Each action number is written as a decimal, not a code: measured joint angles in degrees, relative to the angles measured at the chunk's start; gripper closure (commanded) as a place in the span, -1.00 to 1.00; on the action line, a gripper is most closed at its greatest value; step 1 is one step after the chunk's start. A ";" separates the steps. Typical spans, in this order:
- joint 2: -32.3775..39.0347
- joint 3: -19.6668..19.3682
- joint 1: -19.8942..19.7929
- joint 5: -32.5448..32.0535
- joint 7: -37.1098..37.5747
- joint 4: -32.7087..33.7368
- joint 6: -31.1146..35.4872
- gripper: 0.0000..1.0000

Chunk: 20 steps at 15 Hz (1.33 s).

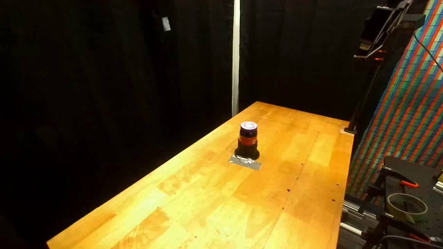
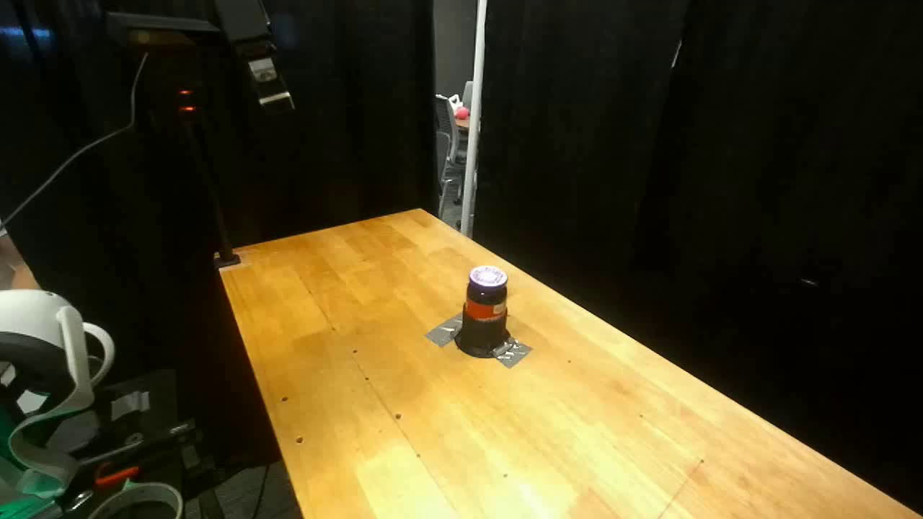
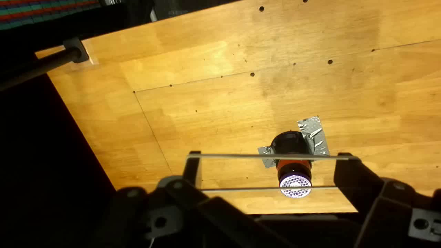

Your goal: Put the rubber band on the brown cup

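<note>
While the jaws stand spread wide in the wrist view, a thin pale rubber band (image 3: 234, 156) runs around both of them, stretched into two roughly parallel strands across the gap. Jaw state: parted, band drawn taut by the spread. Target: a dark lidded jar (image 3: 294, 169), upright, standing in from the edges of the wooden desk (image 1: 193, 207). Its lid (image 2: 488, 275) is patterned purple and white; an orange-red label (image 1: 247, 140) wraps the body. Jar sits in or on a black flanged base (image 2: 482, 333); which of the two, cannot tell. Strips of duct tape (image 3: 317, 137) overlap the flange on two sides and run out onto the desk. Seen from the wrist, one strand crosses the jar near the label and the other crosses the lid, an overlap along the line of sight; both exterior views show lid and label fully exposed. A black pole (image 3: 44, 66) rises from a desk corner; black curtains (image 1: 104, 86) hang beyond the desk. In an exterior view, a roll of tape (image 1: 401, 215) lies on a dark surface (image 1: 412, 170) beside the desk.
</note>
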 measured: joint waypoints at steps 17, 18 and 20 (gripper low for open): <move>16.42 -2.38 0.91 0.55 -3.66 7.72 8.74 -1.00; 19.74 -2.80 1.18 0.56 -4.31 9.26 10.61 -1.00; 26.10 -3.62 1.75 0.56 -5.28 12.25 13.74 -1.00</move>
